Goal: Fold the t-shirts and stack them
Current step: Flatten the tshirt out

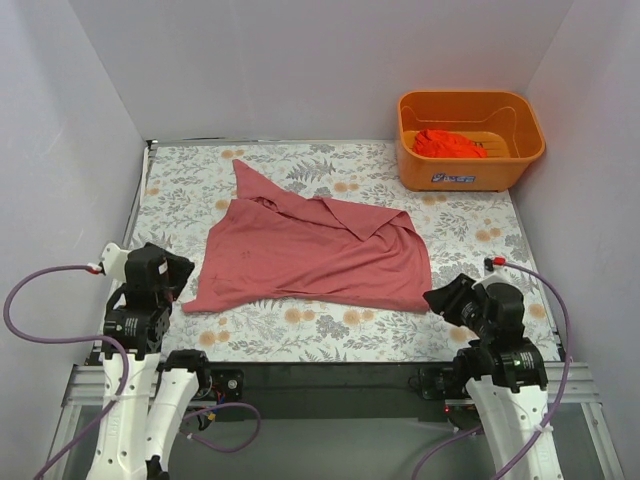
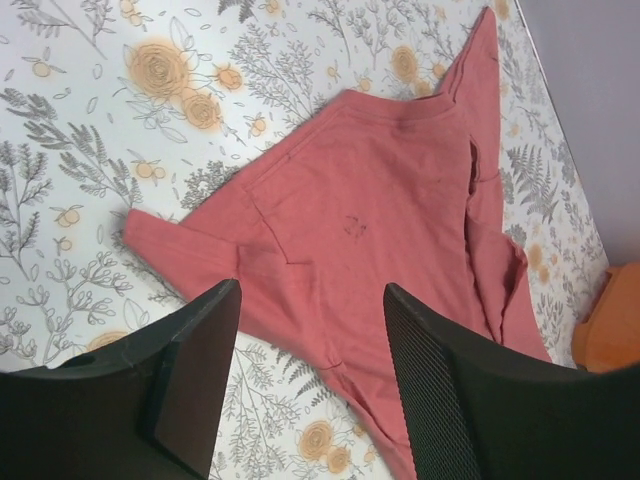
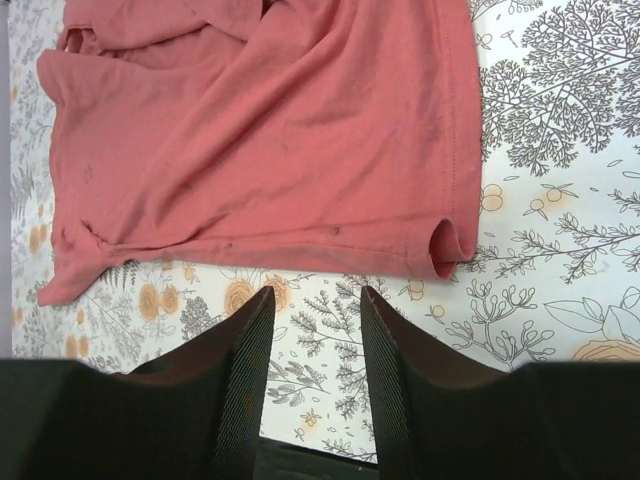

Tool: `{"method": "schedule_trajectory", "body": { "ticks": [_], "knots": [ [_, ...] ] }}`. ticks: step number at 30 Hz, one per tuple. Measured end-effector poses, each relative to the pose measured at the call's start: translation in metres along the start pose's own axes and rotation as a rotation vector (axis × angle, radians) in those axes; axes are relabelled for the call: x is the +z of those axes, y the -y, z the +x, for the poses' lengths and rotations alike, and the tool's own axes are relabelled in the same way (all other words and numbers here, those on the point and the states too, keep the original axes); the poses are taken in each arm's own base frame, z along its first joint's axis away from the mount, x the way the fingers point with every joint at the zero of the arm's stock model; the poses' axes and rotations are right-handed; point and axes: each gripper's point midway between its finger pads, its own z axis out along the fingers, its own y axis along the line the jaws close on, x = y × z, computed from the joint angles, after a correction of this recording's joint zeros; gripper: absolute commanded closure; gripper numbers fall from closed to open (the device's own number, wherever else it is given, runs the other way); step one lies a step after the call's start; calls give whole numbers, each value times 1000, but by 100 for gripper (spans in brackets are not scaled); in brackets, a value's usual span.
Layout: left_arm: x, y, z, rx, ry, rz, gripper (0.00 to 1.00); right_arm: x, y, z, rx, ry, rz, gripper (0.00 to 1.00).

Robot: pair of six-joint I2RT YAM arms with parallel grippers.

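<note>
A dusty pink-red t-shirt (image 1: 310, 250) lies spread and partly rumpled on the floral table cloth; it also shows in the left wrist view (image 2: 380, 220) and the right wrist view (image 3: 280, 140). A brighter orange-red t-shirt (image 1: 447, 144) lies bunched inside the orange basket (image 1: 470, 170). My left gripper (image 1: 178, 272) (image 2: 312, 300) is open and empty, above the shirt's near left edge. My right gripper (image 1: 440, 298) (image 3: 316, 298) is open and empty, just off the shirt's near right hem, over bare cloth.
The basket stands at the back right corner of the table; its corner shows in the left wrist view (image 2: 610, 330). White walls close in the left, back and right. The floral table cloth (image 1: 320, 335) runs to a black front edge between the arm bases.
</note>
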Motion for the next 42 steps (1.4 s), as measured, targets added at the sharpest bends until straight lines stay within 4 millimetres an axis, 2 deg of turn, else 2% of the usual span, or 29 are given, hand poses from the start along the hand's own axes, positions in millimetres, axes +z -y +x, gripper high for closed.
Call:
{"method": "schedule_trajectory", "body": {
  "ticks": [2, 6, 8, 11, 14, 18, 25, 27, 30, 36, 39, 42],
  "knots": [
    [1, 6, 2, 36, -15, 26, 41, 2, 2, 1, -13, -16, 9, 55],
    [13, 34, 15, 133, -107, 112, 41, 19, 6, 7, -63, -140, 45, 57],
    [27, 48, 27, 178, -185, 127, 41, 29, 8, 7, -83, -210, 70, 58],
    [59, 66, 54, 229, -321, 131, 42, 49, 7, 0, -110, -266, 83, 58],
    [93, 65, 88, 260, -461, 83, 47, 73, 8, -5, -124, -301, 88, 59],
    [128, 57, 124, 272, -582, 24, 51, 103, 19, 1, -120, -355, 104, 59],
    [177, 46, 163, 285, -692, -68, 56, 140, 38, 4, -142, -390, 144, 59],
    [187, 45, 169, 284, -703, -90, 57, 151, 41, -1, -155, -383, 151, 59],
    [200, 56, 166, 273, -685, -84, 57, 170, 43, -15, -155, -364, 154, 59],
    [233, 89, 165, 251, -675, -60, 56, 220, 49, -61, -158, -286, 146, 57],
    [245, 105, 164, 242, -668, -30, 52, 236, 50, -80, -179, -262, 142, 54],
    [243, 110, 163, 244, -661, -17, 46, 237, 47, -85, -202, -258, 131, 52]
  ]
}}
